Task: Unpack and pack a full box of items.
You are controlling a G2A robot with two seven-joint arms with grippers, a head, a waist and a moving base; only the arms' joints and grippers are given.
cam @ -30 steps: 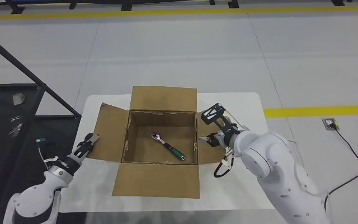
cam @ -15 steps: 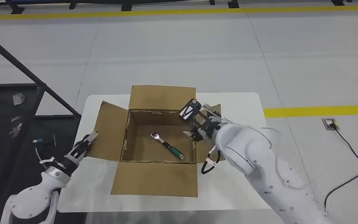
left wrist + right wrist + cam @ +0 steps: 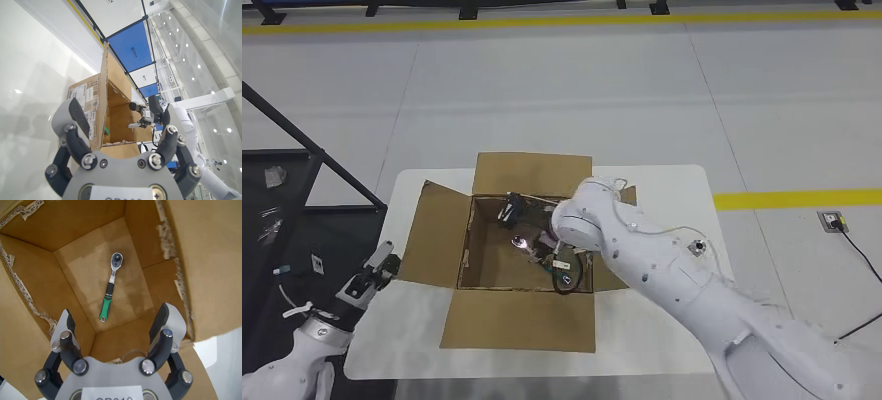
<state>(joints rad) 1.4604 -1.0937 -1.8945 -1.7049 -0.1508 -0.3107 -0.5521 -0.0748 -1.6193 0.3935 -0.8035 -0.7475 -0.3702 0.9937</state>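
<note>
Hanging over the open cardboard box (image 3: 532, 175), the right gripper (image 3: 116, 311) has its fingers spread wide and grips nothing. Beneath it the ratchet wrench (image 3: 110, 289) lies flat on the box floor; seen from the top, its head points to 10 o'clock and its green handle to 4 o'clock. The box sits on the white table (image 3: 662, 185), flaps folded outward. At 9 o'clock from the box, by the table's edge, the left gripper (image 3: 121, 108) is equally wide apart and empty.

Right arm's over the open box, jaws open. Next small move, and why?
Probably lower the right gripper toward the ratchet until its fingers straddle the green handle. The ratchet lies flat and alone on the floor of the box, and the gripper hangs open above it, holding nothing, so descent comes before closing.
</note>
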